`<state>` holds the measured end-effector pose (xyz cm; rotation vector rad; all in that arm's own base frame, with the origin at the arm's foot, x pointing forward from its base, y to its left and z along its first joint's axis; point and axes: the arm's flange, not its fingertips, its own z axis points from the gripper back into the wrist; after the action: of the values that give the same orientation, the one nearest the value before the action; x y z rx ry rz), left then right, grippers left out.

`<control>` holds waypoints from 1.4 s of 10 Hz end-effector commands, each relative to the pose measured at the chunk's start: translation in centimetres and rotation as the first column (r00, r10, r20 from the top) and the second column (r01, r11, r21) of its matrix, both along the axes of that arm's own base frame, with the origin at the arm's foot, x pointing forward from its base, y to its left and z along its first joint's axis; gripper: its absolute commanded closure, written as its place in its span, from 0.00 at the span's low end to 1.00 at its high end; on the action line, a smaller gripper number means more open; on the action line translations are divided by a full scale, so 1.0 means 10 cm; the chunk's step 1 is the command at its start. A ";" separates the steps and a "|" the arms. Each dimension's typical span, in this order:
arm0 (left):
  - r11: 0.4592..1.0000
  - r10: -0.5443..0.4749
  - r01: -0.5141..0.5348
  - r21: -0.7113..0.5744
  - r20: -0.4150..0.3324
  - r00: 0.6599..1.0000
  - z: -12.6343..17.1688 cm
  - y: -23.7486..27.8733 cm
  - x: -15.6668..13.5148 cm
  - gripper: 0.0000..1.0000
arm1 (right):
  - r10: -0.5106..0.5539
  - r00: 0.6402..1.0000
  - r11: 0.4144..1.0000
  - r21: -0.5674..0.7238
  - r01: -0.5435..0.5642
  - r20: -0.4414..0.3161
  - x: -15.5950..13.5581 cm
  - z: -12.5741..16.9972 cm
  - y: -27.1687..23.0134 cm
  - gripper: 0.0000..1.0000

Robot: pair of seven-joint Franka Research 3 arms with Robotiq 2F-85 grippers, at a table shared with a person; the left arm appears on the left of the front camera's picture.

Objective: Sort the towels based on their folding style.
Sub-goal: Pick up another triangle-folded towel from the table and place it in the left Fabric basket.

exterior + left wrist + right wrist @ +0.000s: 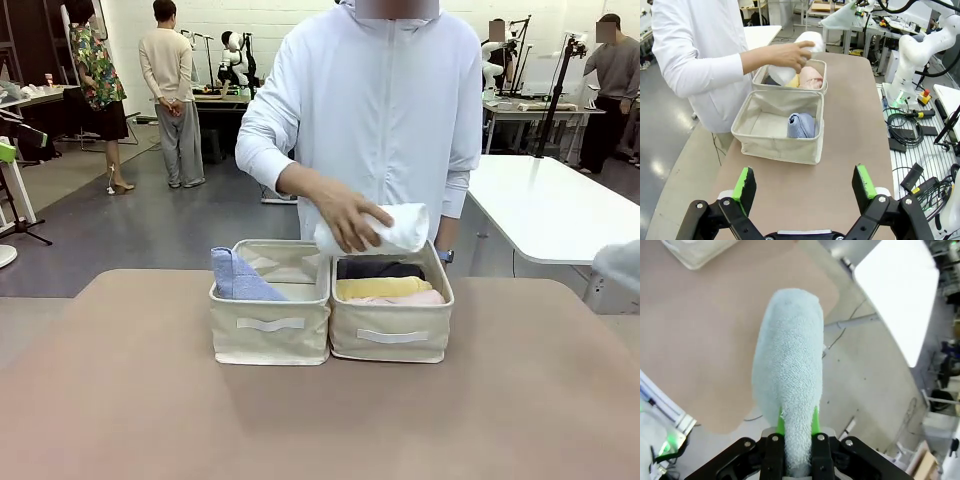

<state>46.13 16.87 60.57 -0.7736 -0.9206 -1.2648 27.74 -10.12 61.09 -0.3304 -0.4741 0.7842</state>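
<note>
- Now the white towel (pixel 395 228), rolled, sits in a person's hand (pixel 345 218) just above the roll bin (pixel 390 335).
- Inside it are 3: dark grey roll (pixel 380 269), yellow roll (pixel 383 287), pink roll (pixel 400 299).
- Touching it, the second bin (pixel 270 330) holds 1 light blue towel (pixel 238 277).
- The right gripper (pixel 795 427) pinches a teal towel (pixel 787 370).
- The left gripper (pixel 805 182) is spread wide, left of the second bin.

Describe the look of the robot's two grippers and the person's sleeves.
The left gripper has black jointed linkage fingers with silver bolts, tipped with bright green pads. The right gripper has the same black body and green pads. The person's sleeves are long and white, part of a zip-front jacket.
</note>
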 end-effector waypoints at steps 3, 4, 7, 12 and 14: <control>1.000 -0.007 0.007 -0.009 0.008 1.000 0.02 0.01 0.00 0.00 | 0.000 1.000 1.000 0.000 0.000 0.000 0.00 0.00 0.00 0.85; 1.000 -0.007 0.007 -0.009 0.008 1.000 0.02 0.01 0.00 0.00 | 0.000 1.000 1.000 0.000 0.000 0.000 0.00 0.00 0.00 0.85; 1.000 -0.007 0.007 -0.009 0.008 1.000 0.02 0.01 0.00 0.00 | 0.000 1.000 1.000 0.000 0.000 0.000 0.00 0.00 0.00 0.85; 1.000 -0.007 0.007 -0.009 0.008 1.000 0.02 0.01 0.00 0.00 | 0.237 0.971 0.953 -0.187 -0.238 -0.028 0.08 0.62 0.71 0.81; 1.000 -0.007 0.007 -0.009 0.008 1.000 0.02 0.01 0.00 0.00 | 0.442 0.887 0.852 -0.249 -0.461 -0.133 0.39 1.11 1.44 0.81</control>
<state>46.14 16.81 60.58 -0.7740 -0.9203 -1.2659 28.35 2.95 69.35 -0.4472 -0.4281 1.2067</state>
